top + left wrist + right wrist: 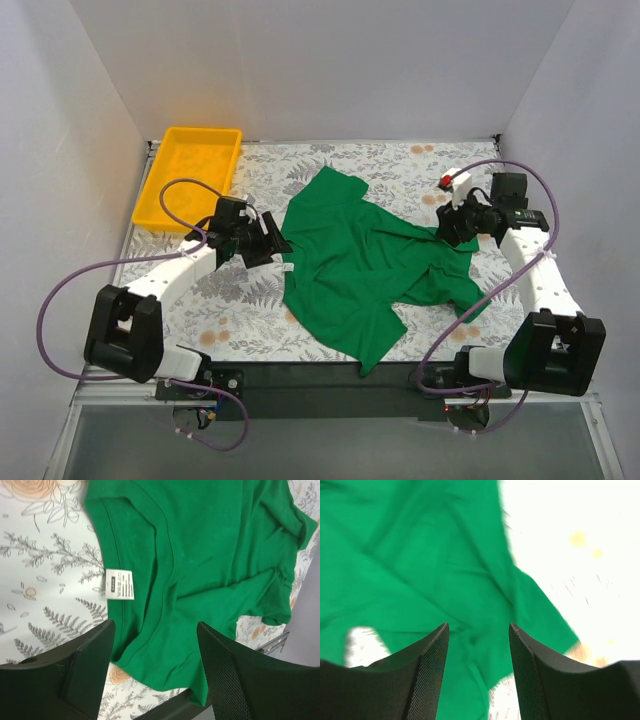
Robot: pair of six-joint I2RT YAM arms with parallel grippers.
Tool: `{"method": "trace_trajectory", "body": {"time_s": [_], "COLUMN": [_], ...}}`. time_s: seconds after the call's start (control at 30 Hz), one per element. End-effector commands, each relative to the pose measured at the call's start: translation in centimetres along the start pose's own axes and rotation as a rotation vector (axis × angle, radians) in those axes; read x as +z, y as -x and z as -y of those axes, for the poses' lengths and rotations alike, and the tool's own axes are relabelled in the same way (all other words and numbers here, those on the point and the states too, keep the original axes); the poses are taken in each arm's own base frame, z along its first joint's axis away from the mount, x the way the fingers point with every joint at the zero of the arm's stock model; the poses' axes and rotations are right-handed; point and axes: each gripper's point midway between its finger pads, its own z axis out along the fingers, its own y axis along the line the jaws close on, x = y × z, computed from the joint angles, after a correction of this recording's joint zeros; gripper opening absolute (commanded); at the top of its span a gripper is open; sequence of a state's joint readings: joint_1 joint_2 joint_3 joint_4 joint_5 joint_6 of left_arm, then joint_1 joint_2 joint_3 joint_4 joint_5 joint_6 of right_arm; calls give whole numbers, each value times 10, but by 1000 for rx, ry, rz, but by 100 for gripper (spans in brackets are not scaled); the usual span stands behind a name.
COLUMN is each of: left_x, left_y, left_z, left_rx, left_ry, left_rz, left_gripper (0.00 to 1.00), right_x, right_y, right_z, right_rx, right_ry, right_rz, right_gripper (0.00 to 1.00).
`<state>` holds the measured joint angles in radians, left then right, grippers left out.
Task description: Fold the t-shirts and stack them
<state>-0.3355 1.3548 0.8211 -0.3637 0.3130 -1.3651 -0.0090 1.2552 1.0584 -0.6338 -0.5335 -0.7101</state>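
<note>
**Yellow plastic tray** [188,175]: sits on the fern-print table cover [240,305], well apart from the green t-shirt [350,270] on its far-left side. Nothing shows inside it.

**Left gripper** [278,241]: at the t-shirt's left edge, over the neck opening. In the left wrist view its 2 jaws are spread, and the left gripper [155,635] pinches nothing. The ribbed collar band of the t-shirt [210,545] runs under the gap between them. The white neck label [120,584] lies on the green cloth, just beyond the left fingertip.

**Green t-shirt**: 1 garment, unfolded, lying on the middle of the table cover. It is rumpled, with creases running across the body. 1 corner reaches toward the table's near edge.

**Right gripper** [452,228]: at the t-shirt's right edge, over a bunched part of the cloth. The right wrist view is blurred. The right gripper [479,630] shows 2 jaws apart, with the t-shirt [420,555] seen below through the gap. No cloth is caught between them.
</note>
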Motion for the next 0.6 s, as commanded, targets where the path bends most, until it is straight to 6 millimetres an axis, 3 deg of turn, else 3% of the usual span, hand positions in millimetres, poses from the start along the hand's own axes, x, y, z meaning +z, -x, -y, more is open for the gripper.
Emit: {"method": "trace_trajectory", "body": {"time_s": [0.0,0.17,0.27,0.4,0.57], "left_x": [2,11,33,53,53], "left_y": [22,39,43,54,53], "left_z": [13,17,7,10,10], "left_rx": [82,144,172,177,181], "left_ry": [-27,-3,48,63,58], "left_rz": [38,41,-12,-63,-59], "left_gripper": [65,65,64,61,60], "right_x": [0,7,20,41,61], "right_y": [-27,-68,-74,-75,-86], "right_z": [58,79,77,73,84], "right_rx": [180,215,213,207,220], "right_ry": [-225,-222,-163,-114,-134], "right_rz": [-19,-94,-97,-130,-187], "right_gripper": [57,52,48,48,47]}}
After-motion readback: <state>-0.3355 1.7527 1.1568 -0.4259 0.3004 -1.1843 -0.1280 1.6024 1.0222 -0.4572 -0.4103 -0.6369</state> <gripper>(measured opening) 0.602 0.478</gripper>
